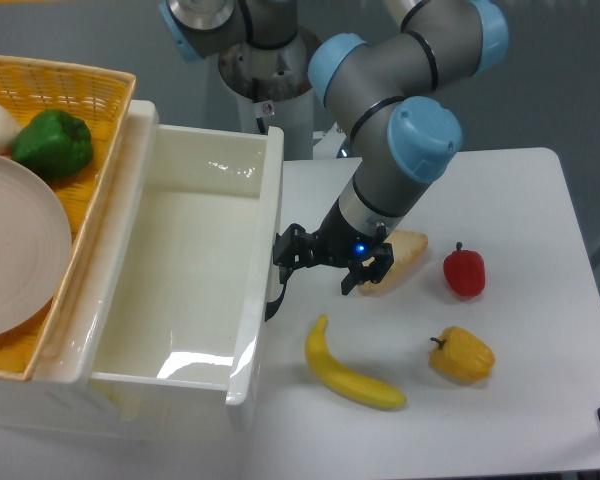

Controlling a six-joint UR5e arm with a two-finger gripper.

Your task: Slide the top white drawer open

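Grey tubular arm [400, 70], sky-blue joint caps, black fingers [290, 252].

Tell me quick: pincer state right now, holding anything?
Pincer: at the black handle on the front of the top white drawer, which is pulled out; it is open, not clamped on the handle.

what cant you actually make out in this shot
- Camera view: the black handle on the top white drawer is mostly hidden by the drawer front and the gripper.
- The lower drawer is hidden beneath the top one.
- The yellow basket and plate are cut off at the left edge.
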